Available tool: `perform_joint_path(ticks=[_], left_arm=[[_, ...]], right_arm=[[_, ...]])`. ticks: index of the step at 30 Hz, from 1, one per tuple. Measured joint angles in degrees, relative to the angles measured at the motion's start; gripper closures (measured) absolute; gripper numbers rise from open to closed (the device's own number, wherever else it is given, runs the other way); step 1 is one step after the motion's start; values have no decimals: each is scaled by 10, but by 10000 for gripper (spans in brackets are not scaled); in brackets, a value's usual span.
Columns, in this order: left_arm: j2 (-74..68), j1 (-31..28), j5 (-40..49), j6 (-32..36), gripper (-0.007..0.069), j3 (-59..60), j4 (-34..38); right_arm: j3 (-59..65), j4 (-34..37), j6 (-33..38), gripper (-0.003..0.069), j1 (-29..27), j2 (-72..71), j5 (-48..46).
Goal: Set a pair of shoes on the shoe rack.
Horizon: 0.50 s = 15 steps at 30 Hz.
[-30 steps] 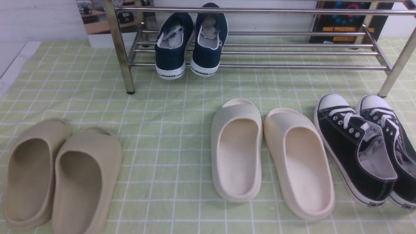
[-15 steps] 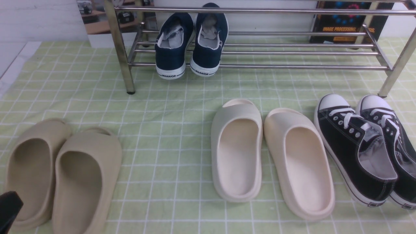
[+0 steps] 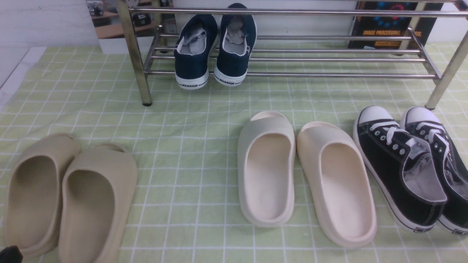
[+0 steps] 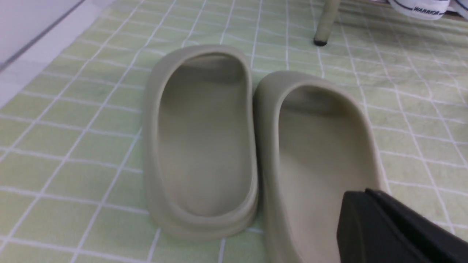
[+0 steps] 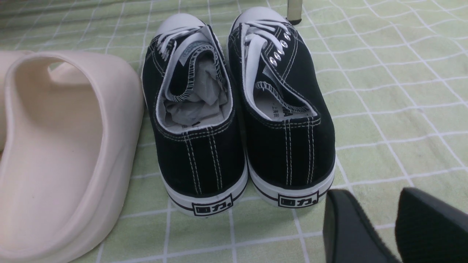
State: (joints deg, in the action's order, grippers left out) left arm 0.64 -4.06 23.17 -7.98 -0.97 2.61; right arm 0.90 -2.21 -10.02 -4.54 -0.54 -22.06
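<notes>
The two navy blue slip-ons (image 3: 214, 51) stand side by side at the left end of the chrome shoe rack (image 3: 310, 75), heels facing me, white soles marked "WARRIOR". One heel shows at the edge of the left wrist view (image 4: 418, 5). My left gripper (image 4: 360, 197) is shut and empty, low over the heel end of a tan slide; only its tip (image 3: 9, 254) shows in the front view. My right gripper (image 5: 371, 204) is open and empty, just behind the heels of the black sneakers. It is out of the front view.
On the green checked cloth (image 3: 182, 120) lie a pair of tan slides (image 3: 69, 197) at front left, cream slides (image 3: 303, 175) in the middle and black lace-up sneakers (image 3: 409, 164) at front right. The rack's legs (image 3: 140, 73) stand behind them.
My left gripper's tip came into the front view's lower left corner half a second ago and has now sunk almost out of it. The shoes have not moved.
</notes>
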Motion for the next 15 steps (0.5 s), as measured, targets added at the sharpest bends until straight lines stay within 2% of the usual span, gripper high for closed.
perform_joint_path(ticks=[5, 12, 15], left_arm=[[0, -1, -15, -48, 638, 25, -11], [0, 2, -12, -38, 638, 26, -11], [0, 22, -12, -28, 638, 26, -12]], right_arm=[[0, 0, 0, 419, 0, 0, 0], [0, 0, 0, 419, 0, 0, 0], [0, 0, 0, 419, 0, 0, 0]])
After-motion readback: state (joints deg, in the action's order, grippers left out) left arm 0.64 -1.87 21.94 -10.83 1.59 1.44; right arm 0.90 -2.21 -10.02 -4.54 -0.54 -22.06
